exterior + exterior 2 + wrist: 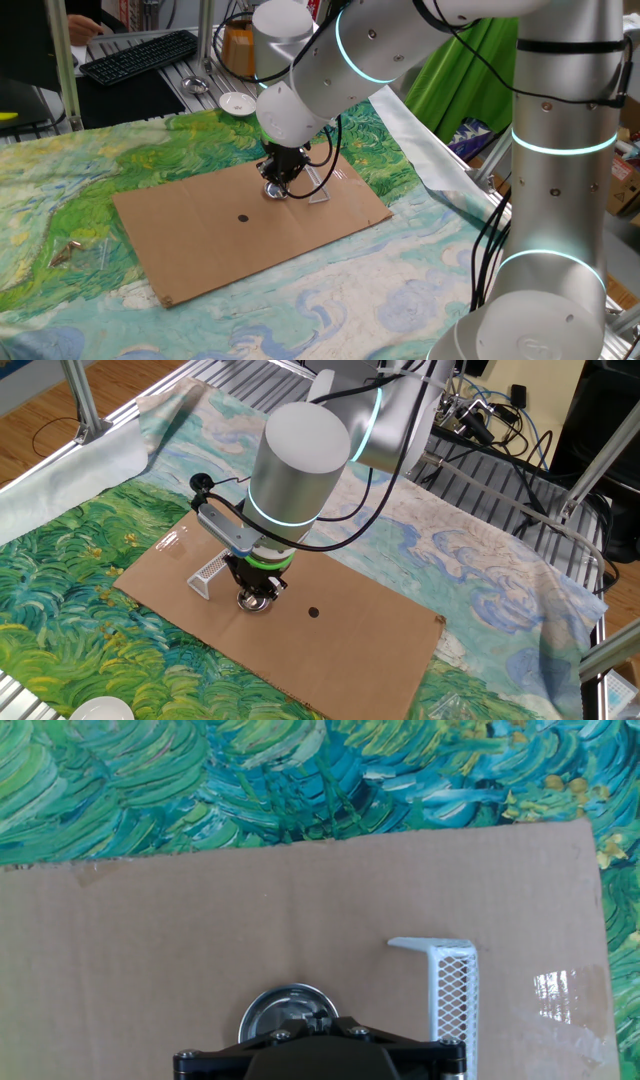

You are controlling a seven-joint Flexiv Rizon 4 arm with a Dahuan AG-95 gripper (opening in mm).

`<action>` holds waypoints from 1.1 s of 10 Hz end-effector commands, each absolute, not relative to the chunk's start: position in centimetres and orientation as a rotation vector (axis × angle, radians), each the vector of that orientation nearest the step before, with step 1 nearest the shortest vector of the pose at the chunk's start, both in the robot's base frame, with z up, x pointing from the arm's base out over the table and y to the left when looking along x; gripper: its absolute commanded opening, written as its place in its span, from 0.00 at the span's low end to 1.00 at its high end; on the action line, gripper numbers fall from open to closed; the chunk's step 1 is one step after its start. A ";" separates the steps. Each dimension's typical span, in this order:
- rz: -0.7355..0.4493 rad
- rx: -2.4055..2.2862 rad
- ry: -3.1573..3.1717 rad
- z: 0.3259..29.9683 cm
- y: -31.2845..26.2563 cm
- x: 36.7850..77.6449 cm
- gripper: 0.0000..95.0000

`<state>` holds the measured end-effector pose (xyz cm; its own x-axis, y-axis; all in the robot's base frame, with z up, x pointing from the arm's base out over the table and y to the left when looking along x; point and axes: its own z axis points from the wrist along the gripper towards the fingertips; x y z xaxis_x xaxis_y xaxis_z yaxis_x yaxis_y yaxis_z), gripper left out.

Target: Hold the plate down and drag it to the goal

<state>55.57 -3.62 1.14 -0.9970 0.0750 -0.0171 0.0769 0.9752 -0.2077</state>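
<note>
The plate (272, 193) is a tiny shiny metal dish lying on a brown cardboard sheet (200, 240). My gripper (278, 184) stands upright over it, fingers together, with the tip pressed into the dish centre. In the hand view the plate (272, 1011) shows half hidden under the gripper (317, 1018). The goal (318, 190), a whitish mesh wedge frame, lies just beside the plate, apart from it. In the other fixed view the plate (255, 601) sits under the gripper (256, 592), with the goal (206, 575) to its left. In the hand view the goal (452, 990) is to the right.
A small black dot (243, 217) marks the cardboard near the plate. A white saucer (237, 103) and a keyboard (140, 55) lie beyond the painted cloth. A strip of clear tape (555, 995) glints near the cardboard's edge.
</note>
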 end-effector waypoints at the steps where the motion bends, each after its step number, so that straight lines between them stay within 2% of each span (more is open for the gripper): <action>1: -0.350 0.126 3.111 1.2 -3.7 55.6 0.00; 8: -0.298 0.146 3.123 1.2 -3.7 55.5 0.00; 9: -0.126 0.212 3.131 1.2 -3.7 55.5 0.00; 10: -0.073 0.214 3.132 1.2 -3.7 55.5 0.00; 11: -0.090 0.178 3.131 1.2 -3.7 55.5 0.00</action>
